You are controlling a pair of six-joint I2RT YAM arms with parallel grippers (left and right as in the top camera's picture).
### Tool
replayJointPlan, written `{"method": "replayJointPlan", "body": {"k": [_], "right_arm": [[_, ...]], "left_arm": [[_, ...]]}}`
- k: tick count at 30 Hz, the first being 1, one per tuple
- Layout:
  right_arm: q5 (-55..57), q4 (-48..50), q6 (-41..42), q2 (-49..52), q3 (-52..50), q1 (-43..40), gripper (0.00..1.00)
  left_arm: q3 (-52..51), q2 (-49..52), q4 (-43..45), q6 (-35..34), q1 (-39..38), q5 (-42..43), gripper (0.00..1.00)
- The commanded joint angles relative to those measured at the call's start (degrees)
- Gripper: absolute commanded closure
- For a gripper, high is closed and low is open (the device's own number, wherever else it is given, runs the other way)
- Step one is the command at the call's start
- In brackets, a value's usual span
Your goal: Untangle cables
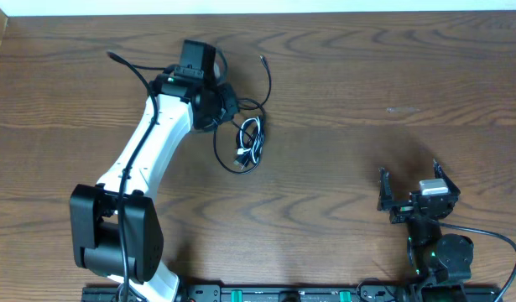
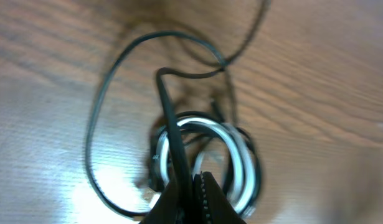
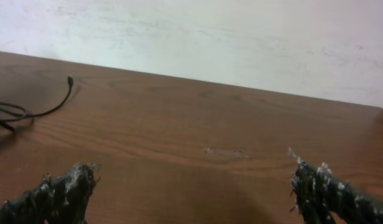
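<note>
The cables lie tangled at the table's upper middle. A thin black cord (image 1: 265, 80) runs in wide loops around a small coil of white cord (image 1: 252, 137). My left gripper (image 1: 228, 109) hovers just left of the coil. In the left wrist view that gripper (image 2: 192, 186) is shut on a strand of the black cord (image 2: 168, 115), which rises from between the fingers, with the white cord (image 2: 240, 163) coiled right behind. My right gripper (image 1: 409, 178) stands open far off at the lower right, with nothing between its fingertips (image 3: 76, 180). One plug end of the black cord (image 3: 70, 80) shows at the left of the right wrist view.
The brown wooden table (image 1: 392, 75) ends at a pale strip along the back edge (image 1: 325, 7). The left arm's white link (image 1: 148, 147) slants across the left half. A thicker black wire (image 1: 492, 239) trails from the right arm's base.
</note>
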Motion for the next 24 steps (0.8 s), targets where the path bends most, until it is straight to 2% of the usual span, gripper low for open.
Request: {"method": "replayJointPlan", "body": {"k": [1,7,13,14,15,16,18,22,24], "right_arm": [[-0.09,-0.24,-0.59,-0.2,-0.09,-0.35,0.01],[-0.09,-0.24,-0.59,-0.2,-0.09,-0.35,0.01],[-0.09,-0.24,-0.59,-0.2,-0.09,-0.35,0.01],[-0.09,-0.24,-0.59,-0.2,-0.09,-0.35,0.01],[-0.09,-0.24,-0.59,-0.2,-0.09,-0.35,0.01],[-0.09,-0.24,-0.59,-0.2,-0.09,-0.35,0.01],[-0.09,-0.24,-0.59,-0.2,-0.09,-0.35,0.01],[-0.09,-0.24,-0.59,-0.2,-0.09,-0.35,0.01],[-0.09,-0.24,-0.59,-0.2,-0.09,-0.35,0.01]], "left_arm": [[2.58,0.28,-1.18,2.43,-0.44,7.34,0.93],[1.49,0.39,-4.81,5.99,-4.07,7.28,0.92],[-1.07,1.14,-4.66,5.95,-7.43,1.97,0.92],[-1.27,1.14,-4.68,5.95,-8.41,0.92,0.86],[-1.27,1.14,-4.63,5.97,-8.92,0.28,0.71],[-1.27,1.14,-4.59,5.97,-9.49,-0.11,0.5],[-1.27,1.14,-4.59,5.97,-9.55,-0.09,0.27],[-1.22,0.85,-2.19,5.97,-9.42,-0.11,0.02],[-0.26,0.07,-0.39,5.97,-9.44,-0.09,0.02]]}}
